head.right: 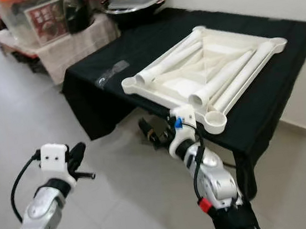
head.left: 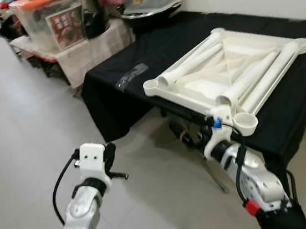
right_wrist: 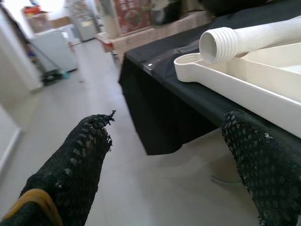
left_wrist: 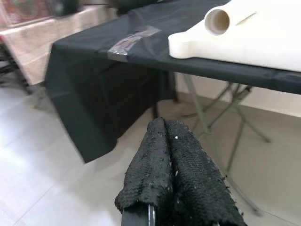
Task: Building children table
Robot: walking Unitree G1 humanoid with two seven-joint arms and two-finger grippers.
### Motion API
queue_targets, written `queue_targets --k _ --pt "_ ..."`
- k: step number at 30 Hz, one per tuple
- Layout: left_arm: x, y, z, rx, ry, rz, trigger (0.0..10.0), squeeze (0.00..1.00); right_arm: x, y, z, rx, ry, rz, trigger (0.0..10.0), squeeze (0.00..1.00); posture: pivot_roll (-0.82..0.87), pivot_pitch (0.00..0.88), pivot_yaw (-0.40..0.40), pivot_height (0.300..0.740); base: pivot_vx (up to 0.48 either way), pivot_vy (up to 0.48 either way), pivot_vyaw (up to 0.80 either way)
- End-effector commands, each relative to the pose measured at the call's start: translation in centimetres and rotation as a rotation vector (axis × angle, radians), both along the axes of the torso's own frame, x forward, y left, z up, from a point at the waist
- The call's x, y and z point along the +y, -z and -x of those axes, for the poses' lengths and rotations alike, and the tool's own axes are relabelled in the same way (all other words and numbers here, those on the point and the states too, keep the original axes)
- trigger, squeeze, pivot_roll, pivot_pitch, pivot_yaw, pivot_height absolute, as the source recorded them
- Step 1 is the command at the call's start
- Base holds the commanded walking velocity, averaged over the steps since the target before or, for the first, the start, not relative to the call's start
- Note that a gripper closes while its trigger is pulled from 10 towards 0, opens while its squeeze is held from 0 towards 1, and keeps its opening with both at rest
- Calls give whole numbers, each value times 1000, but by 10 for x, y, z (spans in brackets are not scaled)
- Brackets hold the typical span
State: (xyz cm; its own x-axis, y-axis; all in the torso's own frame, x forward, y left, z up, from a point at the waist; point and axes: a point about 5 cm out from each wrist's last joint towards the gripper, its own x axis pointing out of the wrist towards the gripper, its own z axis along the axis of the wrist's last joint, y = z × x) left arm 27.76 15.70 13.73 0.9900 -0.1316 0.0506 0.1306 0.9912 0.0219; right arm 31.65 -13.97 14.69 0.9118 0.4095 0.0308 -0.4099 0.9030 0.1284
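Right wrist view: right hand (right_wrist: 164, 165), fingers apart, nearer the tabletop (head.left: 231, 71) lying ahead; left hand (left_wrist: 176, 179) pressed together.

Both arms are silver metal with rounded segments, each ending in a white plastic wrist block with small dark screw holes, and black cables loop along them. The right arm carries a red tag low down and a blue clip near its wrist. Each end effector, left (left_wrist: 175, 175) and right (right_wrist: 181, 174), has fingers sheathed in coarse black mesh.
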Motion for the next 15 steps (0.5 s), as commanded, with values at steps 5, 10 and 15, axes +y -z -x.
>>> queue_targets --k 5,10,15 --pt "5 9 2 34 -14 -9 10000 0 12 10 7 16 -46 -18 10000 0 -32 87 43 740 0 480 -800" --pt "3 8 2 30 -6 -13 10000 0 17 7 9 -22 -106 -41 10000 0 -31 87 45 740 0 480 -800" --pt "6 2 1 7 -14 -15 10000 0 17 5 8 -37 -119 -43 10000 0 -31 87 45 740 0 288 -800"
